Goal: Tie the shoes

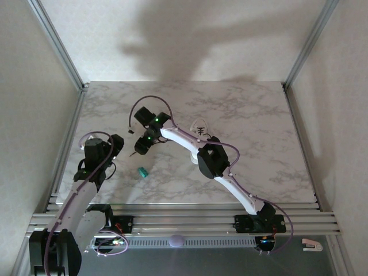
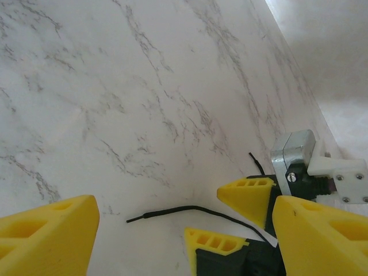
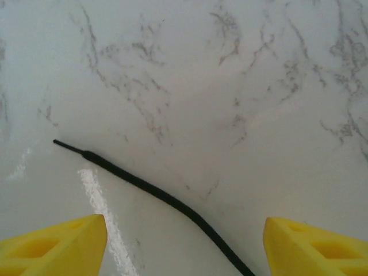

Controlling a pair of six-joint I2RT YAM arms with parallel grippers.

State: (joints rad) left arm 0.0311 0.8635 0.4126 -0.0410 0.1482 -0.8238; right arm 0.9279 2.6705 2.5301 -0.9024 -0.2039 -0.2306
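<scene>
Not much tied yet, going by this. The shoe [image 1: 200, 132] sits around the middle of the tabletop [image 1: 270, 126], half hidden behind the right arm. It's a small white low-top with black lacing showing on top. One lace [image 3: 144, 184] runs out loose and flat across the marble, and I can't see a loop or knot anywhere. The right tool [image 3: 185, 225] hangs over it, fingers apart, nothing clamped. The left tool [image 2: 185, 217] is just beside it, also apart and empty. I'd say the whole knot is left to do.
</scene>
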